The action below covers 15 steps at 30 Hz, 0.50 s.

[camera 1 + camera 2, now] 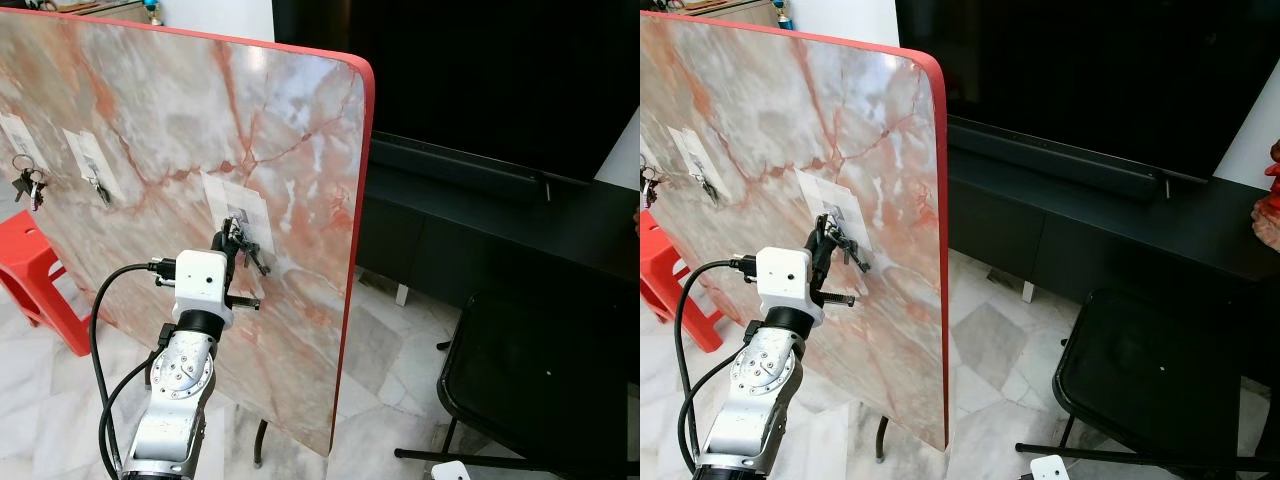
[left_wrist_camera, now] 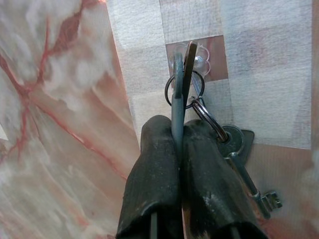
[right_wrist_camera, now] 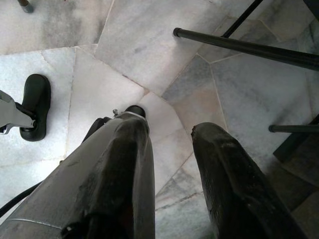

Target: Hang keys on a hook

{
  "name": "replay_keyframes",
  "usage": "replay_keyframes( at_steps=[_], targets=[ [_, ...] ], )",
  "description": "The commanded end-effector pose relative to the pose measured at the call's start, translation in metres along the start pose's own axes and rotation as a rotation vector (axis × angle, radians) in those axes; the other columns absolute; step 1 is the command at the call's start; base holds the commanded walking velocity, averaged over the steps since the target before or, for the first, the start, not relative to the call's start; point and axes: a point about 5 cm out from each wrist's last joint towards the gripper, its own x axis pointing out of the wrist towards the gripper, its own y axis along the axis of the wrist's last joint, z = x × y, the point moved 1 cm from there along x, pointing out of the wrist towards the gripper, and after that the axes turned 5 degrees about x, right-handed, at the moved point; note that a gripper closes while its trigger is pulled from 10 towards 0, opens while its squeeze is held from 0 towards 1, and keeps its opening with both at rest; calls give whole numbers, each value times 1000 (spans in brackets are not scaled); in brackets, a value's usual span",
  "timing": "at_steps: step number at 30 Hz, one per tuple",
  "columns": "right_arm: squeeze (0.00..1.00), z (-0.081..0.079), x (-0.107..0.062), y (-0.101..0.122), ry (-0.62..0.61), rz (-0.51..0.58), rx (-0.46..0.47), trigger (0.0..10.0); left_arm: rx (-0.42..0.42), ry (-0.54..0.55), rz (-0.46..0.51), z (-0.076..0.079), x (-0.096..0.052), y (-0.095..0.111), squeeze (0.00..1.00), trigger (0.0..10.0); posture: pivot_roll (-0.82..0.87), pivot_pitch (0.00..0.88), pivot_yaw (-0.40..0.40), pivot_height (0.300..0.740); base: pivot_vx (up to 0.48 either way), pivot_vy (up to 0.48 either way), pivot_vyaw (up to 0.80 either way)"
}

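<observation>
Holding a bunch of metal keys on a round split ring (image 2: 227, 149) against the small clear adhesive hook (image 2: 192, 57). Pinched flat between the two black fingers (image 2: 154, 164) of the left gripper (image 1: 233, 243): one grey key blade or tag, standing edge-on and reaching forward to the hook. Fingers closed tight on it, no gap visible. Just ahead of the fingertips: the ring, lying around or directly in front of the hook's peg; whether fully seated over the peg cannot be told. Just beside the fingers, hanging lower: the remaining keys, one long with a toothed end, resting on the board surface.

Directly behind the hook: a white paper patch (image 1: 240, 215) taped to the upright marble-patterned board with a red rim (image 1: 300, 130). Farther along the board, well apart from the left gripper: two more white patches, the nearer with a small item hanging on it, the farther with another key bunch (image 1: 28, 182).

Right gripper (image 3: 174, 144): hanging idle, pointed at the pale marble floor tiles (image 3: 119, 45), fingers parted, holding nothing. Near it: a black metal chair frame (image 3: 244, 47).

Step in hand, as judged: final placement of the ring onto the hook. Next move calls for confirming the ring over the peg, lowering slightly to let it take the weight, then parting the fingers and drawing straight back clear of the dangling keys.
</observation>
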Motion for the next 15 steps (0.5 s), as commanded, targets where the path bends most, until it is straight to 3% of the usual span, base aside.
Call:
replay_keyframes(
  at_steps=[1,15],
  targets=[
    [0,-1,0,3,3,11,1,10000,11,-26,-6,4,3,1,0,10000,71,0,-13,740,0,0,0],
    [0,-1,0,3,3,11,6,10000,53,-84,-14,10,0,-1,0,10000,72,0,-12,740,0,0,0]
  ],
)
